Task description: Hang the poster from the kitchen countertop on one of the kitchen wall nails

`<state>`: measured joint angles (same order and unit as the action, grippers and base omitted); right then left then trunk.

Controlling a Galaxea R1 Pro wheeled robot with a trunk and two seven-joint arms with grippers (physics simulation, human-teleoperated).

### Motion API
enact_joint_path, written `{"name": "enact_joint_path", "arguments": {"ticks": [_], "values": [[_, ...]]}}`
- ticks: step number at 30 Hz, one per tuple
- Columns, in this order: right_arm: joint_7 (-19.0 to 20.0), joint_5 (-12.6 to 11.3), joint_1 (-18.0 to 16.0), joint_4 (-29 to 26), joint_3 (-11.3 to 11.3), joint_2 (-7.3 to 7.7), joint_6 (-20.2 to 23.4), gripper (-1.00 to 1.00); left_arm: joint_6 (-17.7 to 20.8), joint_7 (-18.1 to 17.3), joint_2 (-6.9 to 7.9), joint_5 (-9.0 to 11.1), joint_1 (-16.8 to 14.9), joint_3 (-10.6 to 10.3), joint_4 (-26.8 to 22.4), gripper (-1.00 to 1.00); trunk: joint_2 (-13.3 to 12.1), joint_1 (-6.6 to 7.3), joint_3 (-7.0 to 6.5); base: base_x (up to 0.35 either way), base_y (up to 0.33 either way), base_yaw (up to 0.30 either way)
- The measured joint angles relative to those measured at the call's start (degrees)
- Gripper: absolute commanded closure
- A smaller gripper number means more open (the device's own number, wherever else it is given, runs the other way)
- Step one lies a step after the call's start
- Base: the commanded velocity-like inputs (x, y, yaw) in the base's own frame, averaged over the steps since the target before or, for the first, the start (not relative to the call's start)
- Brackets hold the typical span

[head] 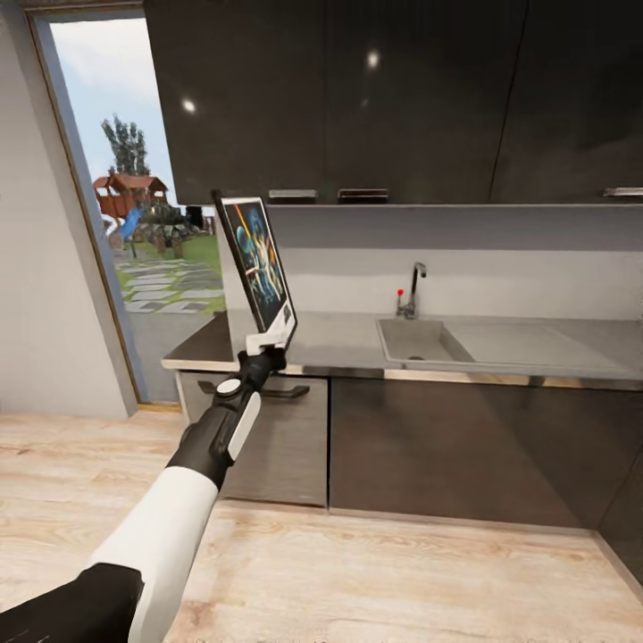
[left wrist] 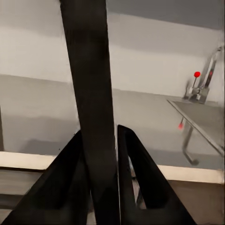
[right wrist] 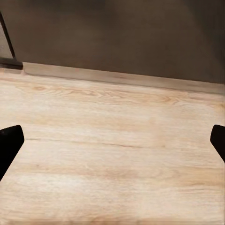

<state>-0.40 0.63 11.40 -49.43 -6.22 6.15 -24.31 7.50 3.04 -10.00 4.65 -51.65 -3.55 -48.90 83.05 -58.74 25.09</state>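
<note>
Nearest the head camera, your left arm (head: 170,527) runs up from the lower left of the frame, white sleeve then black wrist, ending at the left gripper (head: 266,346), which is clamped on the bottom edge of the poster (head: 259,263). You hold the poster upright and clear of the worktop, left of centre in the frame, turned so its printed face looks toward the right and shows foreshortened; dark blue ground, coloured figures, white border and thin black frame are legible. In the left wrist view the poster (left wrist: 89,93) appears edge-on as a dark vertical band, and both fingers (left wrist: 136,178) press against it from either side.

Behind and below the poster lies the kitchen countertop (head: 339,344), grey, running across the middle of the frame to the right edge. Its sink (head: 420,341) sits right of centre, with the chrome tap (head: 413,290) behind it. Dark cabinet fronts (head: 446,446) stand beneath, and dark upper cabinets (head: 402,89) fill the top of the frame. A tall window (head: 134,179) at the upper left shows a garden.

Your right gripper (right wrist: 112,140) is spread wide, its finger tips (right wrist: 9,140) at the two side edges of the right wrist view, over pale wooden floor (right wrist: 112,154), holding nothing.
</note>
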Motion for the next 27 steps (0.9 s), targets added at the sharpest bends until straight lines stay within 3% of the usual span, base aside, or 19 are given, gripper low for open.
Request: {"name": "enact_joint_path", "arguments": {"ticks": [5, 6, 7, 12, 14, 17, 18, 22, 23, 27], "values": [[0.0, 0.0, 0.01, 0.0, -0.01, 0.02, 0.03, -1.0, 2.68, -7.97, 0.01, 0.03, 0.07, -0.18, -1.81, 1.0, 0.0, 0.01, 0.0, -0.036, 0.0, 0.0], [0.0, 0.0, 0.01, 0.0, -0.01, 0.01, 0.04, -1.0, 3.12, -12.17, 0.01, 0.09, 0.07, -0.19, -2.35, 1.0, 0.0, 0.01, 0.0, -0.009, 0.0, 0.0], [0.0, 0.0, 0.01, 0.03, -0.01, 0.05, 0.04, -1.0, 3.6, -18.8, 0.01, 0.16, 0.08, -0.18, -2.93, 1.0, 0.0, 0.01, 0.0, -0.007, 0.0, 0.0], [0.0, -0.03, 0.01, 0.07, -0.07, 0.07, 0.04, -1.0, 4.11, -30.77, 0.01, -0.01, 0.09, -0.11, -3.24, 1.0, 0.0, 0.01, 0.0, -0.004, 0.0, 0.0], [0.03, -0.01, 0.01, 0.08, -0.08, 0.14, 0.04, -1.0, 4.47, -41.6, 0.01, 0.06, 0.17, -0.09, -3.15, 1.0, 0.0, 0.01, 0.0, 0.0, 0.0, 0.0], [0.08, -0.03, 0.0, 0.09, -0.13, 0.23, 0.06, -1.0, 4.53, -48.45, 0.12, -0.1, 0.54, -0.06, -3.05, 1.0, 0.0, 0.01, 0.0, 0.0, 0.0, 0.0], [0.11, -0.02, 0.0, 0.09, -0.14, 0.28, 0.07, -1.0, 4.57, -52.6, 0.93, -0.14, 0.8, -0.05, -2.94, 1.0, 0.0, 0.01, 0.0, 0.0, 0.0, 0.0], [0.21, -0.05, 0.0, 0.02, -0.16, 0.39, 0.11, -1.0, 4.52, -60.35, 2.97, -0.22, 2.1, -0.02, -2.85, 1.0, 0.0, 0.01, 0.0, 0.0, 0.0, 0.0], [0.33, -0.07, 0.0, -0.36, -0.16, 0.47, 0.19, -1.0, 4.32, -66.45, 4.86, -0.23, 4.44, -0.03, -2.82, 1.0, 0.0, 0.01, 0.01, 0.0, 0.0, 0.0], [0.48, -0.06, 0.0, -2.01, -0.07, 0.55, 0.41, -1.0, 3.98, -71.77, 6.72, -0.15, 8.07, 0.01, -2.85, 1.0, 0.0, 0.01, 0.01, 0.0, 0.0, 0.0]]}}
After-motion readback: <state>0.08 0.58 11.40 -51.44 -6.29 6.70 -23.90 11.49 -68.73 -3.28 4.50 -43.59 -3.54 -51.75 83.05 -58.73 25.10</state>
